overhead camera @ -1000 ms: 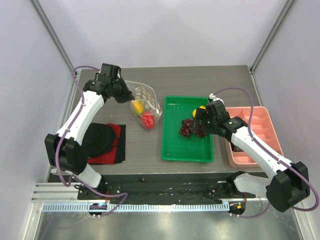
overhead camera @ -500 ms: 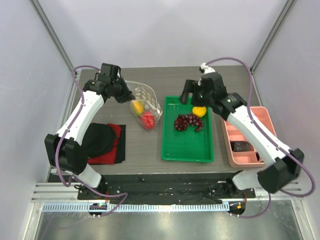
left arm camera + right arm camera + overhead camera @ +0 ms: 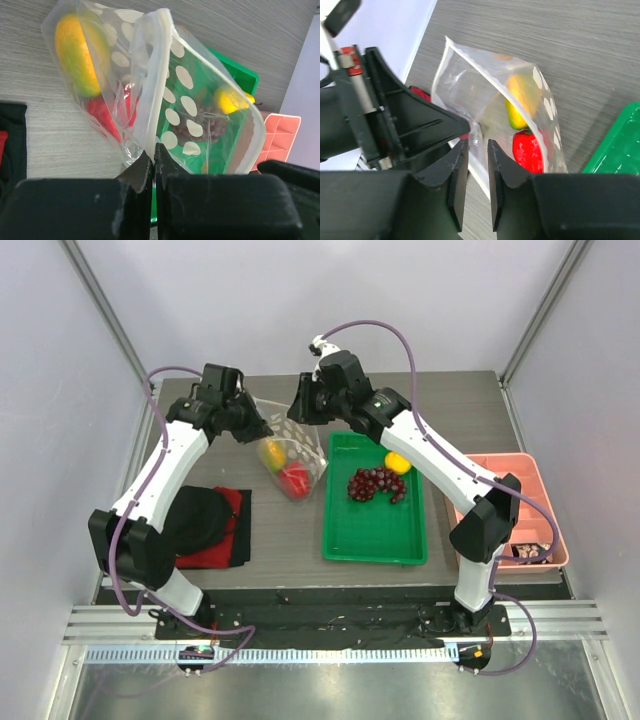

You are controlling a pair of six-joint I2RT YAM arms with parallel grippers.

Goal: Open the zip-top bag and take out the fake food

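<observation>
The zip-top bag (image 3: 297,452), clear with white dots, hangs tilted from my left gripper (image 3: 262,430), which is shut on its zip edge (image 3: 150,100). Inside it lie a yellow-green piece (image 3: 80,47) and a glossy red piece (image 3: 527,150) of the fake food. My right gripper (image 3: 295,412) hovers at the bag's open rim next to the left fingers (image 3: 420,130); in the right wrist view its jaws (image 3: 476,150) stand a narrow gap apart, with nothing seen clamped. A dark red grape cluster (image 3: 376,484) and a yellow piece (image 3: 397,462) rest in the green tray (image 3: 375,548).
A pink divided tray (image 3: 545,502) stands at the right edge. A red cloth with a black lump (image 3: 210,520) lies at the front left. The right arm stretches across the back of the green tray.
My right arm has swung from above the green tray leftward to the bag's mouth, and its jaws have narrowed. The left gripper and the bag have stayed put.
</observation>
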